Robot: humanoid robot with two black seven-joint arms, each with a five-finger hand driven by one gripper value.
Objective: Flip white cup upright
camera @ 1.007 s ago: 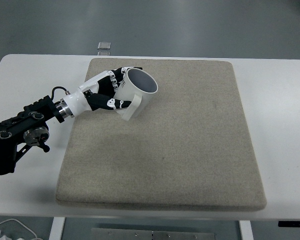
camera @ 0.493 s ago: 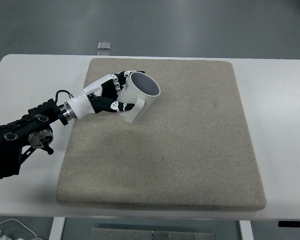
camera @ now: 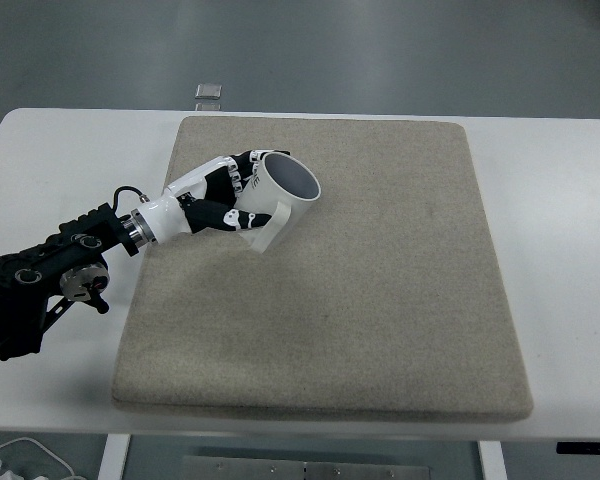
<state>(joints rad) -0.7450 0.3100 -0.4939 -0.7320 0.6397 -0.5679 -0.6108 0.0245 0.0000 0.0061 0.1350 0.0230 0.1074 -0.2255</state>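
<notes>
A white cup (camera: 280,195) with a grey inside sits tilted on the beige felt mat (camera: 380,290), its mouth facing up and to the right, its handle toward the near side. My left hand (camera: 230,195) comes in from the left and is wrapped around the cup's body, fingers over its far side and thumb near the handle. My right arm does not show.
The mat covers most of the white table (camera: 570,250). A small grey block (camera: 209,92) lies at the table's far edge. White cables (camera: 20,462) lie on the floor at the lower left.
The left hand and the cup have shifted slightly down and toward the near side on the mat. The cup stays held and tilted.
</notes>
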